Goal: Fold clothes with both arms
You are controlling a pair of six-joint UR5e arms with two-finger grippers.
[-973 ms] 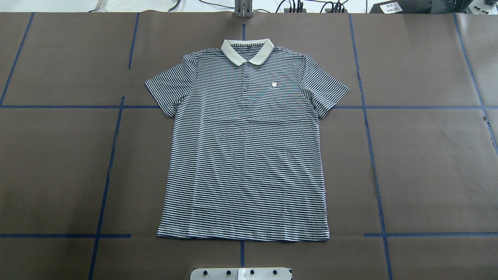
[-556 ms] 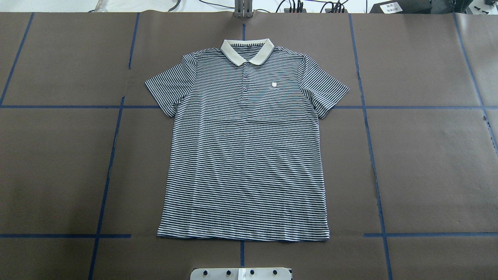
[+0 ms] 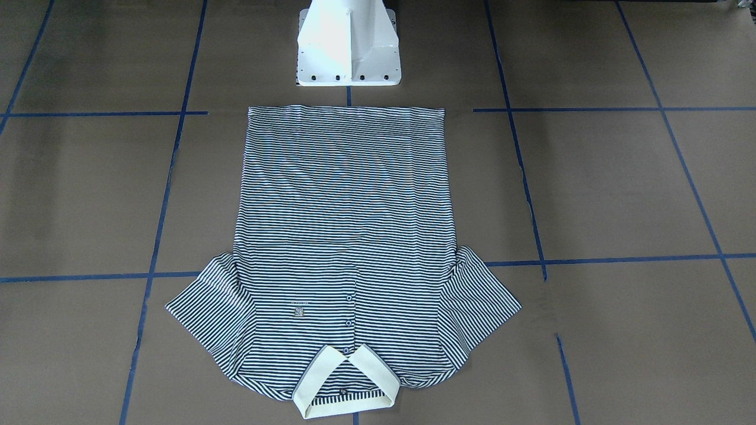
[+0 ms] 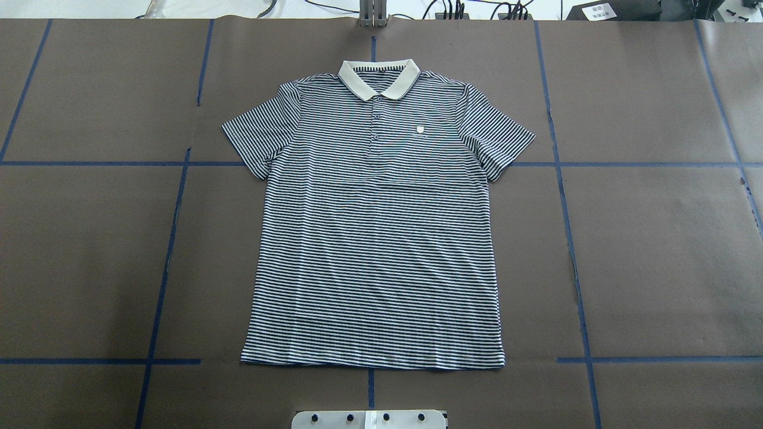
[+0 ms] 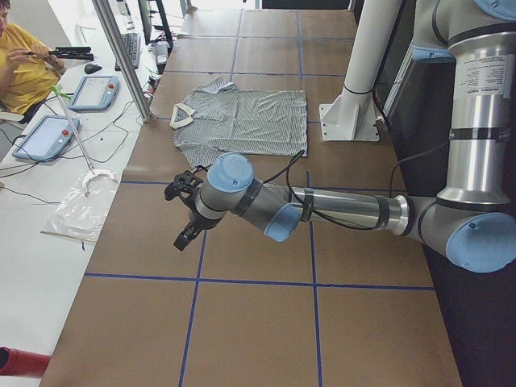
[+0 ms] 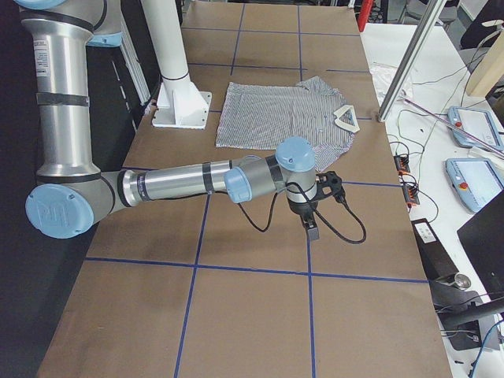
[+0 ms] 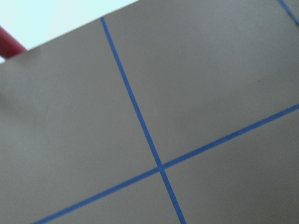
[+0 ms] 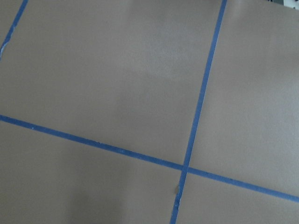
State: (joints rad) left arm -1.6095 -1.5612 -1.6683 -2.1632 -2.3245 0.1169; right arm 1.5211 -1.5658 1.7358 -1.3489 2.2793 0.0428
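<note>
The tabletop (image 4: 656,238) bears the polo shirt (image 4: 375,238) flat, face up, mid-width, collar toward the far edge; folding looks not yet begun; the left gripper (image 5: 187,218) and right gripper (image 6: 313,224) hang over opposite ends, well apart from it; I cannot tell how wide either stands; next, both must probably reach the sleeves.

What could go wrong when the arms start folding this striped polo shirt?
1. The polo shirt lies flat against the brown table cover, so a claw may pinch only the top layer or catch the cover.
2. A loose black cable loops beside the right claw; it could drag across the fabric.
3. The left claw sits towards the opposite table end; uneven lifting could skew the fold.
</note>
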